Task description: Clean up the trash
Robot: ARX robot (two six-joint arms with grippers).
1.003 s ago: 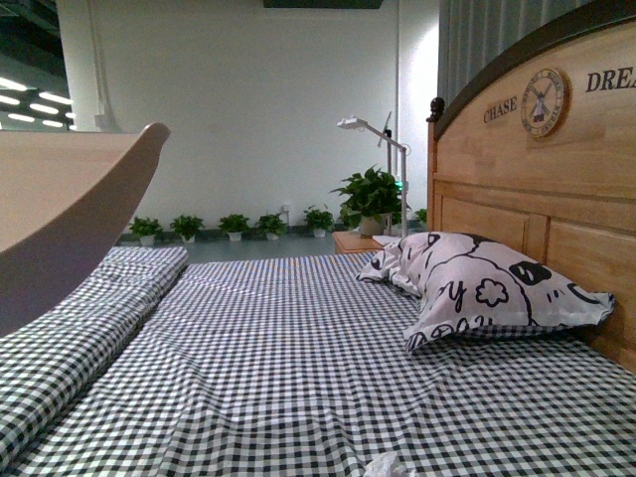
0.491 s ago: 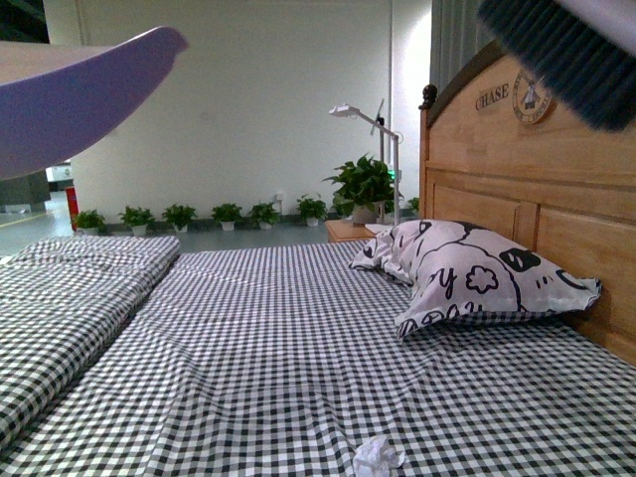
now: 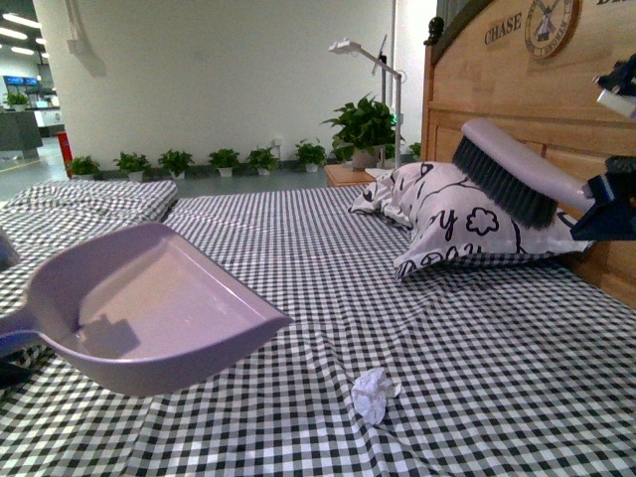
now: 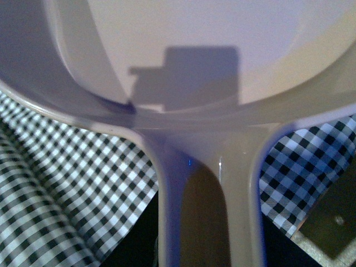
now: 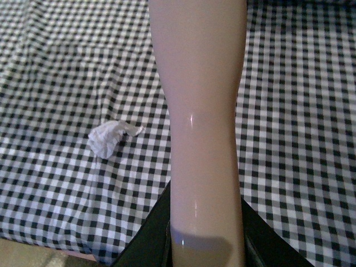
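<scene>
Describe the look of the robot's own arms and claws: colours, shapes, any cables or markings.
Little shows. In the front view the right claw is an angular blue piece with black parts above it. The left claw is only a blue-and-black sliver at the frame edge. No cables or markings are visible.

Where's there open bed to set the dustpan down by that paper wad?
The checked sheet lies bare between the dustpan and the pillow, and all around the paper wad. It is crowded on the right, where the pillow lies by the headboard.
</scene>
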